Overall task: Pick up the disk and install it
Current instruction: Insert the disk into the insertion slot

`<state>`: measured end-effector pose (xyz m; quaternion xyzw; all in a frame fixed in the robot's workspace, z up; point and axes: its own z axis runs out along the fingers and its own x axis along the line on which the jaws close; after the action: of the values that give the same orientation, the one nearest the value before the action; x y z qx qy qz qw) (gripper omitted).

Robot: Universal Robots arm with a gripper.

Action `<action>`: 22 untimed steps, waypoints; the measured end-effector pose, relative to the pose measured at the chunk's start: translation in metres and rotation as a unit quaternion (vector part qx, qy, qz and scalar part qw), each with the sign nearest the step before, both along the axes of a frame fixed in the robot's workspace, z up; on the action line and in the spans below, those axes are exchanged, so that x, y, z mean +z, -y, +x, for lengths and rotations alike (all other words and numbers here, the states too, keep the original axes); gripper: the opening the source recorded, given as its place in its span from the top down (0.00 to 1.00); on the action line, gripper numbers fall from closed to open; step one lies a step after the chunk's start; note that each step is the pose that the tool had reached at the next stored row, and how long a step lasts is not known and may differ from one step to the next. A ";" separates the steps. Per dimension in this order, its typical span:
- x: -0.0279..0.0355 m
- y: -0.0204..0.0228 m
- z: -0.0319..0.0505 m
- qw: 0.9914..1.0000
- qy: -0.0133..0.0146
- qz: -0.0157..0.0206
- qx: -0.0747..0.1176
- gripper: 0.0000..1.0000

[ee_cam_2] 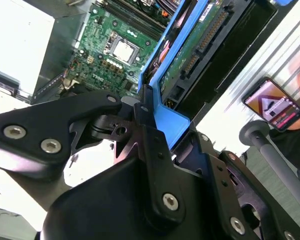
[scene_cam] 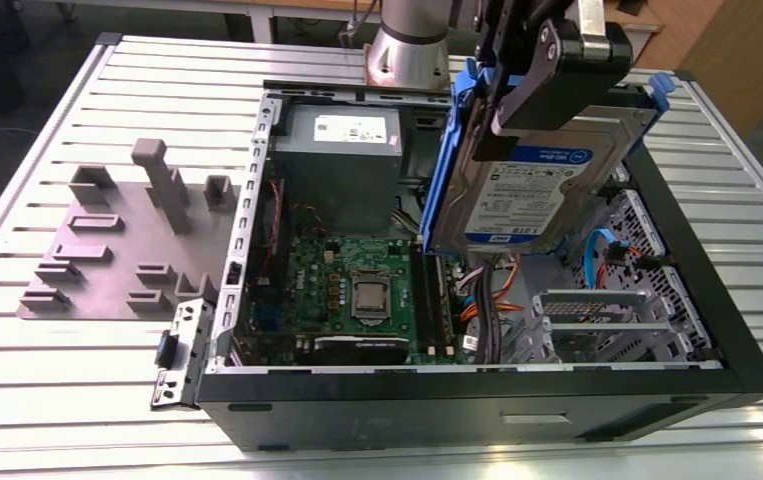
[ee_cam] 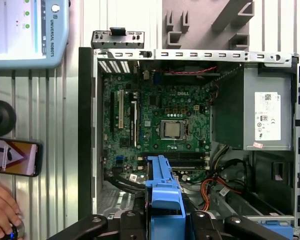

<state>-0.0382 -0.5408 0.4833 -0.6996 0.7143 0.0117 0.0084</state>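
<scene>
The disk (scene_cam: 531,195), silver-grey with a white-and-blue label and a blue carrier bracket (scene_cam: 459,150), hangs tilted on edge above the right half of the open computer case (scene_cam: 488,405). My gripper (scene_cam: 521,120) is shut on its upper end, one black finger lying across the label side. In the second wrist view the black fingers (ee_cam_2: 149,131) clamp the blue bracket (ee_cam_2: 174,119), and the disk's green circuit side (ee_cam_2: 197,47) faces the camera. In the first wrist view the bracket's end (ee_cam: 164,192) sticks out over the motherboard (ee_cam: 162,125).
Inside the case sit a grey power supply (scene_cam: 341,150), the motherboard (scene_cam: 354,290), loose cables (scene_cam: 495,300) and a metal drive cage (scene_cam: 608,312). A grey fixture (scene_cam: 128,240) lies at the exterior view's left. A person's hand (ee_cam: 2,210), a phone (ee_cam: 12,157) and a screen (ee_cam: 25,30) are beside the case.
</scene>
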 end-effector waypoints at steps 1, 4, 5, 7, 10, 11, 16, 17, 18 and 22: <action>0.0000 0.0006 0.0000 1.000 0.000 0.000 0.000 0.64; -0.0001 0.0032 0.0001 1.000 0.000 0.000 0.000 0.64; -0.0003 0.0043 0.0003 1.000 0.000 0.000 0.000 0.64; -0.0008 0.0064 0.0021 1.000 0.000 0.000 0.000 0.64; -0.0017 0.0086 0.0090 1.000 0.000 0.000 0.000 0.64; -0.0021 0.0092 0.0119 1.000 0.000 0.000 0.000 0.64; -0.0041 0.0136 0.0248 1.000 -0.001 0.000 0.000 0.64; -0.0047 0.0149 0.0267 1.000 -0.001 0.000 0.000 0.64; -0.0053 0.0163 0.0285 1.000 -0.001 0.000 0.000 0.64; -0.0081 0.0216 0.0361 1.000 -0.001 0.000 0.000 0.64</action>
<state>-0.0021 -0.5624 0.4752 -0.6997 0.7143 0.0123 0.0080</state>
